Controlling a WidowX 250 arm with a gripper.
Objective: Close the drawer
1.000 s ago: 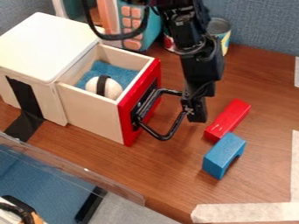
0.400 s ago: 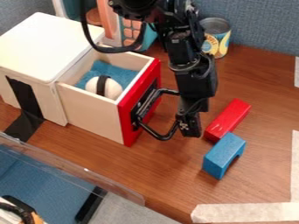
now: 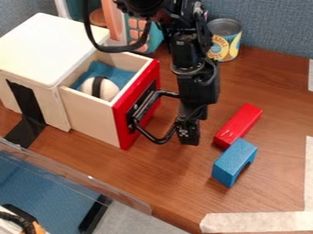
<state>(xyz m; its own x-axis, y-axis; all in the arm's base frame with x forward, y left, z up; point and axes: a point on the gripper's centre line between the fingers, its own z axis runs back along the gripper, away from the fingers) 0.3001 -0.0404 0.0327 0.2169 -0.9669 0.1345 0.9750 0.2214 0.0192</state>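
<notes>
The drawer (image 3: 90, 116) sticks out of the white box (image 3: 49, 45), with its black handle (image 3: 159, 140) in front. The pincer (image 3: 189, 138) hangs right by the handle, but I cannot tell if it is apart or together. A can (image 3: 224, 27) at the back has a label (image 3: 223, 47) with words.

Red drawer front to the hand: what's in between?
The black handle, sticking out from the red front toward the hand, in the camera view.
</notes>
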